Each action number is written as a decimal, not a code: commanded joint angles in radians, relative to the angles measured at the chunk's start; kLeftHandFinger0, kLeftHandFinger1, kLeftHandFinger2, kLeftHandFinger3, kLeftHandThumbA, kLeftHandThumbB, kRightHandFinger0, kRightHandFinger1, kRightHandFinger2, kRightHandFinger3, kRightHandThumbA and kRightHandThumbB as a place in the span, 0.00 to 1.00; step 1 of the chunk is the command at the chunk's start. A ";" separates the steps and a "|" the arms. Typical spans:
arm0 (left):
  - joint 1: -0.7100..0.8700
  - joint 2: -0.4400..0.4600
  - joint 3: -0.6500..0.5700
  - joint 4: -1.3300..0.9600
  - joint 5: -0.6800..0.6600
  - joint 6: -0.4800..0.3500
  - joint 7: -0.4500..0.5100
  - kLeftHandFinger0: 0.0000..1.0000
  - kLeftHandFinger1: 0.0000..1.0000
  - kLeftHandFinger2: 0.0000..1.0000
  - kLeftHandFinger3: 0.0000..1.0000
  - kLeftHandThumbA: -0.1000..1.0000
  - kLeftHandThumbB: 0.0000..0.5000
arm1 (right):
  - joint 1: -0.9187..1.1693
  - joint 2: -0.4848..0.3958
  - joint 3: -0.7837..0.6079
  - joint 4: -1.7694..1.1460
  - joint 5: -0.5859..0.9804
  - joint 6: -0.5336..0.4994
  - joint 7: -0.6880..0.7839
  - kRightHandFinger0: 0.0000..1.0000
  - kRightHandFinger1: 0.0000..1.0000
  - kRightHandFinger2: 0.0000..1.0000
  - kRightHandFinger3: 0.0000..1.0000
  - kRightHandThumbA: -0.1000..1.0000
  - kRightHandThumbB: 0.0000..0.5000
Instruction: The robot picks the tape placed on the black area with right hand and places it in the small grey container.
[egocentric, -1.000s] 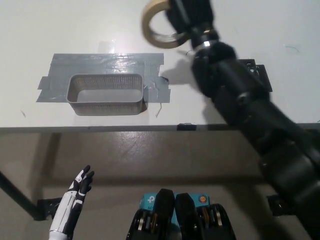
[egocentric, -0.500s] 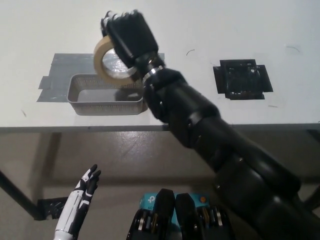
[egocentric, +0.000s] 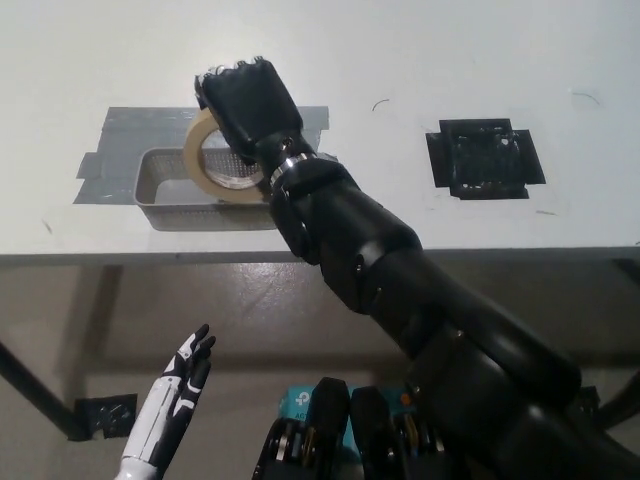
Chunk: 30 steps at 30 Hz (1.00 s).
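Tape (egocentric: 213, 160) (hand-held (egocentric: 248, 105)) over container (egocentric: 165, 190).

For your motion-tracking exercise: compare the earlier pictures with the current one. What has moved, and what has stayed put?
The right hand, shut on the tape, swung from the table's far middle leftward and now holds it over the grey container. The left hand rose slightly. Container and black area stayed put.

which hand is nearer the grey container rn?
Right. The black right hand is over the small grey container, holding the tape above its right end. The white left hand is open, low below the table edge, well away from it.
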<state>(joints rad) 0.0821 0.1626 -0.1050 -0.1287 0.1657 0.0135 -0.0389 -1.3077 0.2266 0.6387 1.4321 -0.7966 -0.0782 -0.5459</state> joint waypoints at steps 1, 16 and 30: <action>-0.001 -0.001 -0.011 -0.025 0.020 -0.018 -0.009 1.00 1.00 1.00 1.00 1.00 0.05 | -0.037 0.003 0.001 -0.007 0.015 0.033 0.013 0.00 0.09 0.58 0.19 0.00 0.36; -0.003 -0.007 -0.017 -0.033 0.030 -0.017 -0.003 1.00 1.00 1.00 1.00 1.00 0.09 | -0.073 0.017 -0.030 -0.008 0.040 0.085 0.009 0.97 1.00 1.00 1.00 0.68 0.62; -0.006 0.002 -0.022 -0.046 0.027 -0.002 -0.017 1.00 1.00 1.00 1.00 0.99 0.12 | -0.070 0.008 -0.091 -0.020 0.091 0.113 0.055 1.00 1.00 1.00 1.00 0.78 0.68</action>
<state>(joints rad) 0.0850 0.1581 -0.1235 -0.1345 0.1825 0.0170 -0.0396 -1.3079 0.2303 0.5620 1.4319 -0.7359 0.0182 -0.5037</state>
